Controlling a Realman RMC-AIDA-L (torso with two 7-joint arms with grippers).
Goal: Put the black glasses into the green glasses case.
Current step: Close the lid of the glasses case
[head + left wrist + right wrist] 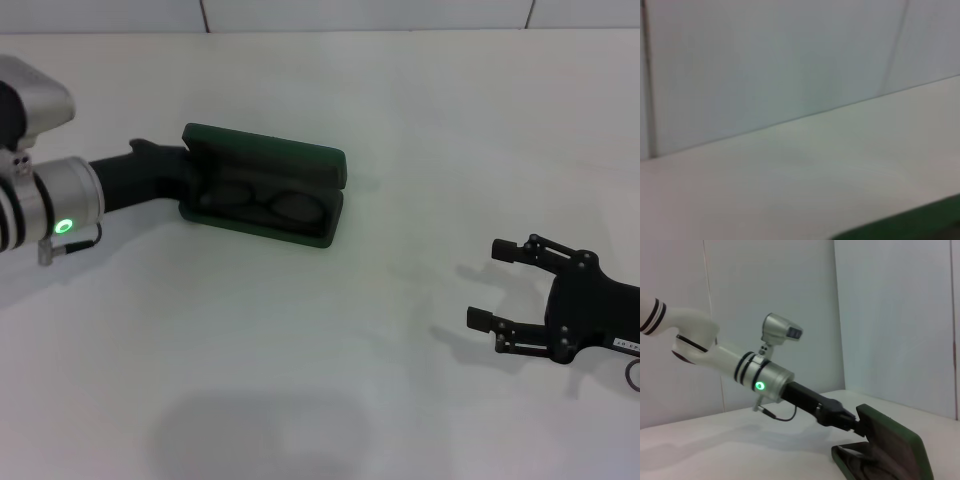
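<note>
Dark green hard clamshell glasses case [262, 195]: lies on the white tabletop [330, 380], lid half raised, dark lining exposed. Thin black-framed glasses [262, 203]: inside the lower shell, lenses side by side. Left gripper [186, 172]: at the case's left end, touching the lid edge; its fingers are nearly closed, pinching it. Right gripper [492, 283]: low over the table at right, well apart from the case, fingers spread, holding nothing. White panelled wall [880, 315]: behind the table.
</note>
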